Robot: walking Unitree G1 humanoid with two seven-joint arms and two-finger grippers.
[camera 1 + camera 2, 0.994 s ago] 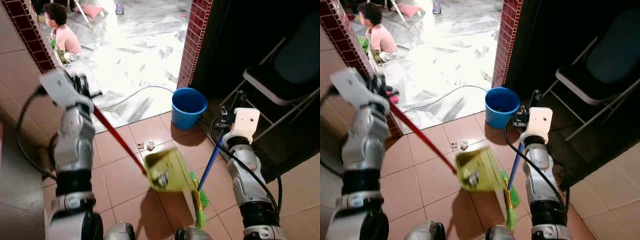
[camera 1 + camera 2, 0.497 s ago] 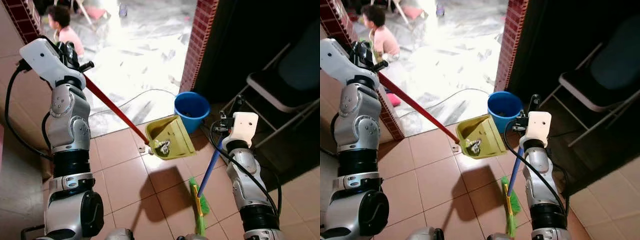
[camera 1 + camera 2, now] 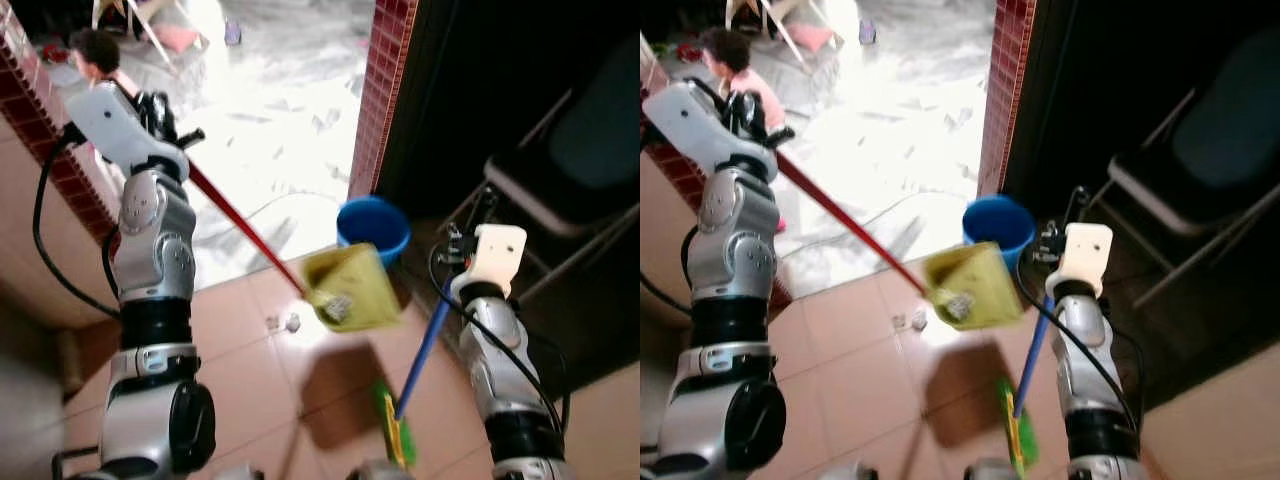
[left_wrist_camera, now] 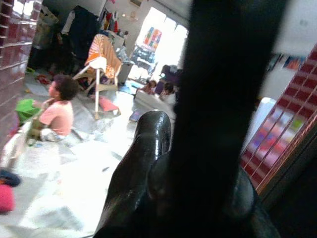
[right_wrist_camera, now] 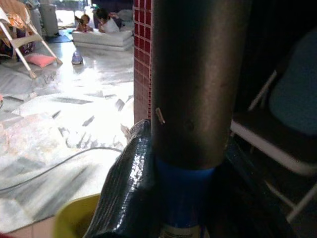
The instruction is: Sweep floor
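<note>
Left gripper (image 3: 158, 108) clamps the red handle (image 3: 245, 235) of the yellow dustpan (image 3: 350, 288), raised just near of the blue bucket (image 3: 372, 226), debris inside. Right gripper (image 3: 458, 238) grips the blue broom (image 3: 420, 352), its green bristles on the tiled floor (image 3: 250, 380).

Yellow-green dustpan (image 3: 352, 290), red handle (image 3: 243, 225), blue bucket (image 3: 373, 226), blue-handled green broom (image 3: 398, 432)

The left claw (image 3: 160, 105) is raised and clamped on the red handle (image 3: 245, 232) of a yellow-green dustpan (image 3: 350, 288), which hangs tilted in the air just in front of the blue bucket (image 3: 372, 226) (bits of debris lie inside the pan). The right claw (image 3: 462, 243) grips the blue broom handle (image 3: 425, 345), its green bristles (image 3: 394, 436) on the tiled floor (image 3: 250, 385). Two small scraps (image 3: 283, 323) lie on the tiles.
</note>
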